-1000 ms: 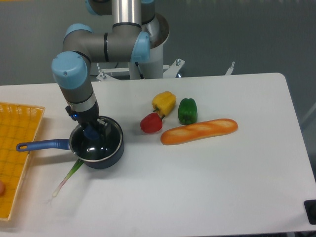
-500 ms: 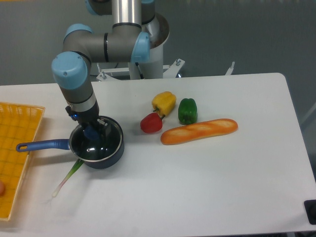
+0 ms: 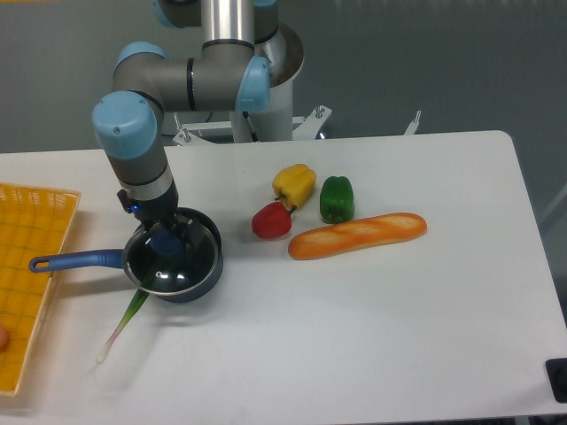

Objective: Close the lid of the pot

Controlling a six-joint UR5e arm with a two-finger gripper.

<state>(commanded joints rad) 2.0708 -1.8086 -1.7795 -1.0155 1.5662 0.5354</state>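
The dark pot stands at the left of the table, its long blue handle pointing left. The glass pot lid with a silver rim lies askew on the pot's rim, and its blue knob shows in the middle. My gripper points straight down right over the knob. Its fingers stand spread on either side of the knob and look slightly apart from it.
A yellow mesh tray lies at the left edge. A green onion stalk pokes out from under the lid. A red pepper, a yellow pepper, a green pepper and a baguette lie to the right.
The lid has dropped a little and now sits askew on the pot, with its knob showing more fully. The green onion tip shifted slightly. The arm has barely moved.
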